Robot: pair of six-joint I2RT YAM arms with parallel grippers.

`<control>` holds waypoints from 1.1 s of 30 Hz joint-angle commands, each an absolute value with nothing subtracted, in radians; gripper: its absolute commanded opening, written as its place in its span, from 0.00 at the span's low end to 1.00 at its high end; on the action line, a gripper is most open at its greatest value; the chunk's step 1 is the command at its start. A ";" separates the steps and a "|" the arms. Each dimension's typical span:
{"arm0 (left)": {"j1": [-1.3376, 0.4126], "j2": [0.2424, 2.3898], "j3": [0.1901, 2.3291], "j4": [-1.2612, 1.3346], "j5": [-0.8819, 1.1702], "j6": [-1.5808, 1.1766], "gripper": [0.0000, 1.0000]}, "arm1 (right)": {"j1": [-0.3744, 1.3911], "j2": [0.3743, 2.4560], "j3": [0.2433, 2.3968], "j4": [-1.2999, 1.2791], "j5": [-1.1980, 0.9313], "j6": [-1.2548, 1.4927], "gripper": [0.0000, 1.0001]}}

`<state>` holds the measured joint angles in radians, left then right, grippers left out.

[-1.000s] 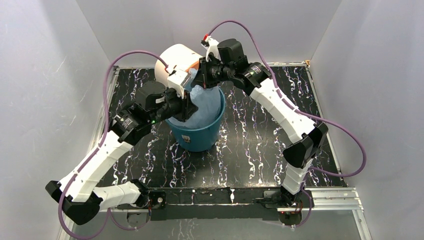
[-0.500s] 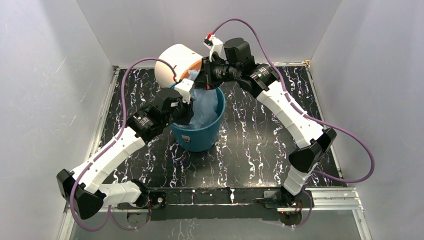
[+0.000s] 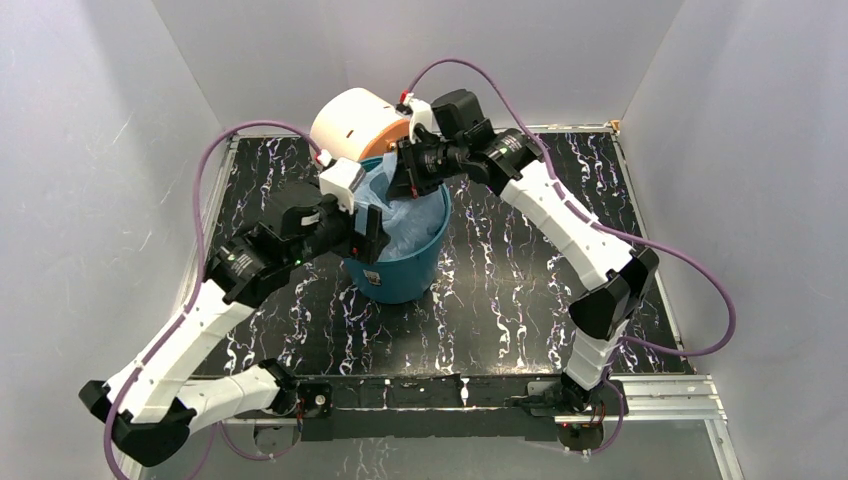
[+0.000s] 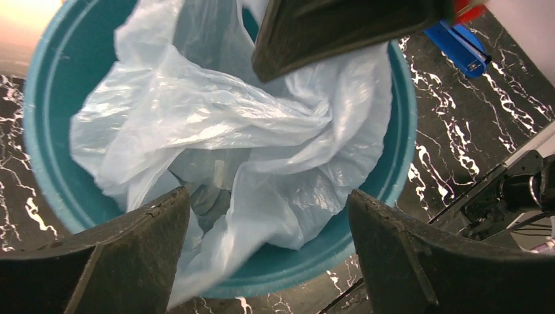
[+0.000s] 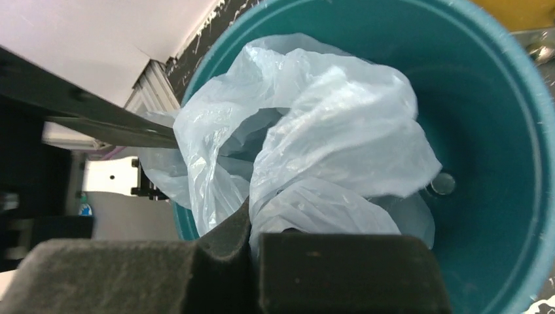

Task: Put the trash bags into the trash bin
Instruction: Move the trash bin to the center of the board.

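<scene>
The bag is pale blue, the bin teal, the table black with white veins.

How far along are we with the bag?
Done: most of the bag is inside the bin. In hand: the right pincer is shut on a fold; the left pincer is open above it. Left: one edge drapes over the rim and needs tucking in, then release.

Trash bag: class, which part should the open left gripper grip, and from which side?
Probably the loose flap of the trash bag spilling over the trash bin rim, from above with the left gripper: a thin free edge; the right gripper pinches the far side.
</scene>
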<state>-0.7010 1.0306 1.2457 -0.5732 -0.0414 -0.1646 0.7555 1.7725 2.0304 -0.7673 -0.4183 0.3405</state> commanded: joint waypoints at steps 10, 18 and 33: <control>-0.703 0.967 1.396 -0.721 -0.328 -0.152 0.92 | 0.835 1.910 2.084 -0.903 -0.296 0.256 0.00; -0.645 1.015 1.413 -0.764 -0.566 -0.218 0.96 | 0.882 2.013 2.098 -0.940 -0.120 0.206 0.00; -0.296 1.120 1.312 -0.638 0.014 -0.235 0.91 | 0.923 2.001 1.907 -0.919 0.158 0.158 0.00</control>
<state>-0.3092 1.0992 1.3338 -0.7052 -0.1638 -0.2214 0.9207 2.0373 1.9102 -0.9241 0.0544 0.1806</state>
